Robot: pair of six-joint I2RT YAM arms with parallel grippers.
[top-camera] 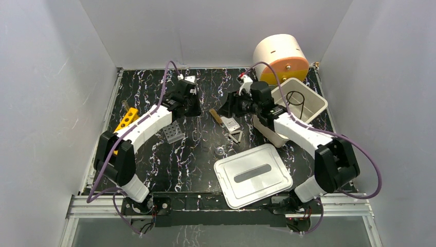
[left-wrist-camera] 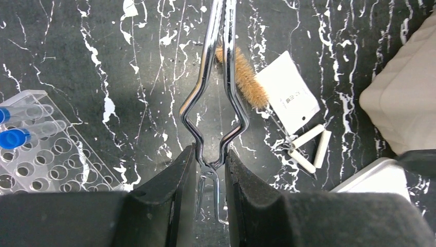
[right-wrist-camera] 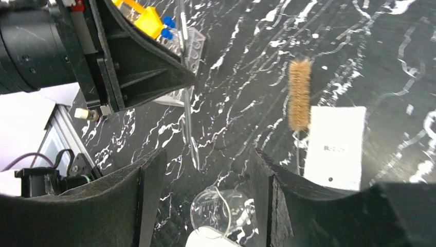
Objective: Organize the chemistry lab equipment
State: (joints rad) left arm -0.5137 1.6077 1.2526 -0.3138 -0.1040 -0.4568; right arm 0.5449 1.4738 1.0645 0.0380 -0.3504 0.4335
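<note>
My left gripper (left-wrist-camera: 211, 160) is shut on the metal scissor-like tongs (left-wrist-camera: 216, 103), pinching them near the pivot; they point away over the black marbled table. In the top view this gripper (top-camera: 189, 103) is left of centre at the back. My right gripper (right-wrist-camera: 205, 164) is open and empty above a small glass beaker (right-wrist-camera: 226, 211) lying on its side. The tongs (right-wrist-camera: 187, 113) hang in front of it. A brush with brown bristles (left-wrist-camera: 246, 77) and white tag (left-wrist-camera: 288, 98) lies near the white triangle (left-wrist-camera: 308, 149). The grey tube rack (left-wrist-camera: 46, 154) holds blue-capped tubes (left-wrist-camera: 15, 138).
A white bin (top-camera: 319, 103) at the back right holds the black wire loop (top-camera: 294, 98). Its white lid (top-camera: 253, 175) lies near the front. A white and orange cylinder (top-camera: 281, 56) stands behind the bin. A yellow rack (top-camera: 126, 121) is at the left edge.
</note>
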